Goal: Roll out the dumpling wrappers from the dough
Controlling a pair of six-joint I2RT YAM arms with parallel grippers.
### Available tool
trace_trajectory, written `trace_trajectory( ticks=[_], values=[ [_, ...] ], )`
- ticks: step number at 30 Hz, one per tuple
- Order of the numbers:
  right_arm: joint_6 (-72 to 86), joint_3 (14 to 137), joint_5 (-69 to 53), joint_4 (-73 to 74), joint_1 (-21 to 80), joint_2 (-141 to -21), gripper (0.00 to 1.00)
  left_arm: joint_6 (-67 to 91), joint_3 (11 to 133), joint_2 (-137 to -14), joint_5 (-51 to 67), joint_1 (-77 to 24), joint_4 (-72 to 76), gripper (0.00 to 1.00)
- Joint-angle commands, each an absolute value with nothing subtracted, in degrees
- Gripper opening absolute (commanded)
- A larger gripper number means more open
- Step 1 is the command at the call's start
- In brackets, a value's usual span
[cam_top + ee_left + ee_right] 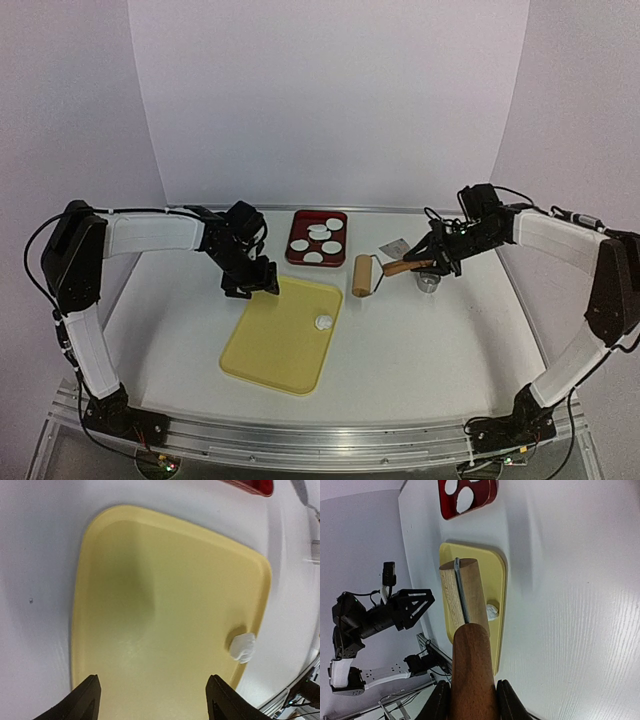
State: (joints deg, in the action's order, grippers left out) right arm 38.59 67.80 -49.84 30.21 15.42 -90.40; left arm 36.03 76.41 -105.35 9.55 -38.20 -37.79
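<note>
right gripper (437, 262), seen from above, clamps the rolling pin (375, 272) by its handle, beside the yellow board (270, 345). the dough (324, 322) sits as a lump near the board's right edge. left wrist: left gripper (155, 697) hovers spread, empty. right wrist: rolling seems next, so the pin must be carried over the lump.

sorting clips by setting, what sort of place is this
Most likely a robot lab bench staged for a cooking task, not a real kitchen. A plain white backdrop surrounds the table, the left arm and right arm stand on a metal rail, and a board, roller and tray are laid out.
</note>
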Motion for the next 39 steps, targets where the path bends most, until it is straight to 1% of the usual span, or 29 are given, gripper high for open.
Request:
trace_trajectory(
  ticks=[1,10,18,20,27,33,39],
  values=[
    [40.06,69.25,-50.96,29.79,21.43,-93.21,0.0,34.95,76.94,-105.42,3.57,-38.15,-42.08,0.69],
    [42.54,70.22,-48.94,28.89,27.28,-97.43,0.0,34.72,74.4,-106.88,0.68,-37.97,-42.11,0.63],
    [45.24,70.94,-44.45,27.51,29.82,-99.74,0.0,34.1,70.72,-108.35,2.61,-37.97,-39.9,0.6],
    [45.78,70.4,-43.28,27.51,30.08,-99.83,0.0,34.1,69.86,-108.37,2.9,-37.97,-39.1,0.56],
    [45.42,71.06,-41.49,27.32,30.43,-101.99,0.0,34.71,68.36,-109.19,5.77,-37.96,-36.93,0.36],
    [45.18,73.52,-41.37,26.38,31.14,-105.22,0.0,35.47,66.72,-108.83,10.34,-38.01,-33.25,0.24],
    [45.76,74.45,-39.36,26.7,31.55,-107.46,0.0,35.95,66.25,-109.84,10.69,-38.5,-33.33,0.1]
  ],
)
